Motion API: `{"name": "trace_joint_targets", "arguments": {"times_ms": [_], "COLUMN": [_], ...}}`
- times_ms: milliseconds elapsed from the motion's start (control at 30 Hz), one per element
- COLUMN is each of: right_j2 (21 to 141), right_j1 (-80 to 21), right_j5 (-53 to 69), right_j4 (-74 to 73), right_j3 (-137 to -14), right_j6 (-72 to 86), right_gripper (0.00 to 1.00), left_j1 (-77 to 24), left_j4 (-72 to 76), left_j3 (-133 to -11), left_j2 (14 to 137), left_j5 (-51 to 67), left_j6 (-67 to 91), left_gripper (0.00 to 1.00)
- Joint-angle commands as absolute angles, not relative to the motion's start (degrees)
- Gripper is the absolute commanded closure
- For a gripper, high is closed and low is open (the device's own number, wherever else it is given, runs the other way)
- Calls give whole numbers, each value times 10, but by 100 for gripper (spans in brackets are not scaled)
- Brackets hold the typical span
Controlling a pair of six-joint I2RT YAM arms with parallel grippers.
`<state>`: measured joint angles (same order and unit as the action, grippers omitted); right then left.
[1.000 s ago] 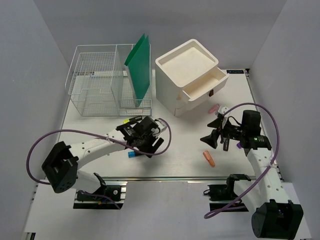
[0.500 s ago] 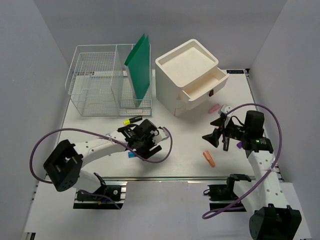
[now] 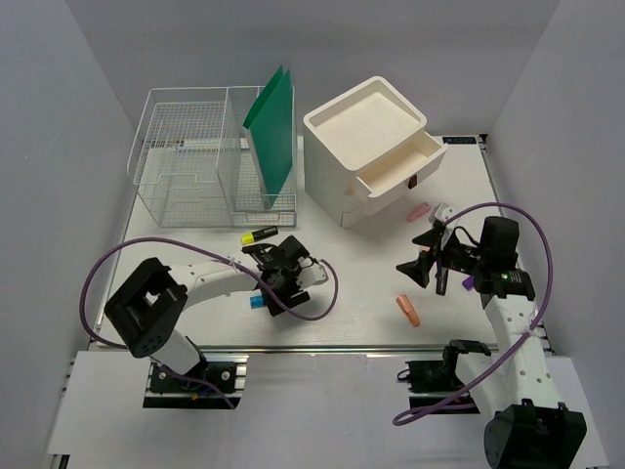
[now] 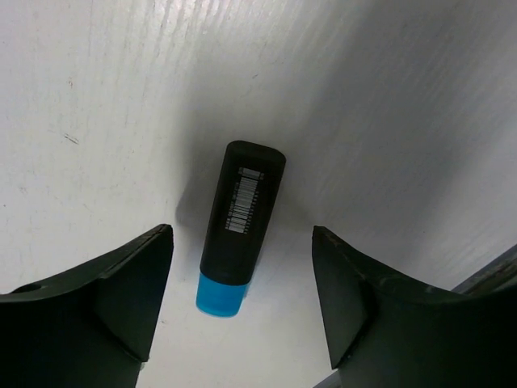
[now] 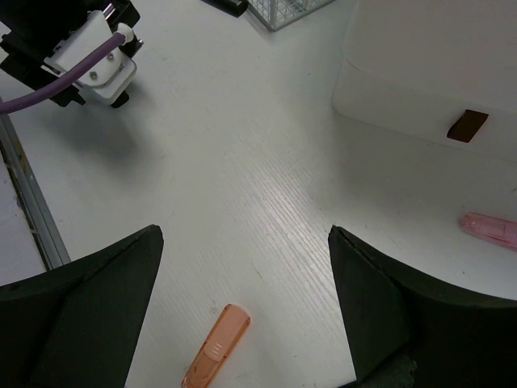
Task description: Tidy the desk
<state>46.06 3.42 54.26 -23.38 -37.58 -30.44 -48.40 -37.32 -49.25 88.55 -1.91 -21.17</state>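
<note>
The white surface (image 3: 352, 278) lies under both arms and carries all the items. The left tool (image 4: 241, 279) stands wide over a black marker (image 4: 242, 206) with a blue end, one finger at each side, not touching it. The right tool (image 5: 242, 275) is also wide, empty, above an orange tube (image 5: 216, 349).

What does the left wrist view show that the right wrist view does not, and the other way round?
Only the left wrist view: a black marker with a blue cap and a barcode, lying between the left end effector's open fingers. Only the right wrist view: an orange pen, a pink pen, the white drawer box, a wire basket's corner, the left arm's purple cable. Both: the white desk and an open end effector's dark fingers.
</note>
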Motion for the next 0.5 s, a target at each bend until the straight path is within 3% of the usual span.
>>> {"name": "trace_joint_targets", "arguments": {"times_ms": [0,467], "right_j2": [453,437], "right_j1": [39,56], "right_j5": [566,582], "right_j4": [-227,-233], "right_j3": [-372,-372], "right_j6": [-308,-312], "right_gripper": [12,12], "left_j1": [-470,-452], "left_j4": [-364,-384], "left_j3": [-497,-532], "left_j2": [889,948], "left_j5": [-10,42], "left_j6": [-231,-229], "left_gripper": [22,69]}}
